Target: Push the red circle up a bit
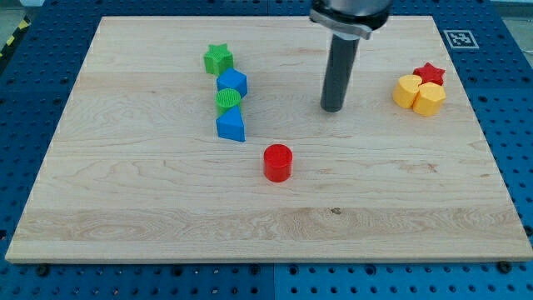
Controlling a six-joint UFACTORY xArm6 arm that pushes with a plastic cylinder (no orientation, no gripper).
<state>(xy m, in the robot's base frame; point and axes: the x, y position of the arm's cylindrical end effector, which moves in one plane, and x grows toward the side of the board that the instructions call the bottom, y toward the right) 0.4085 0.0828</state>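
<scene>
The red circle [277, 162] is a short red cylinder standing near the middle of the wooden board [125, 200]. My tip [332, 108] is above it and to its right in the view, well apart from it and touching no block. The dark rod rises from the tip to the arm at the view's top.
A column of blocks stands left of centre: a green star [218, 59], a blue block [232, 82], a green circle [227, 99] and a blue triangle [231, 127]. At the right, a red star [430, 73] sits by two yellow blocks [407, 91] [430, 99].
</scene>
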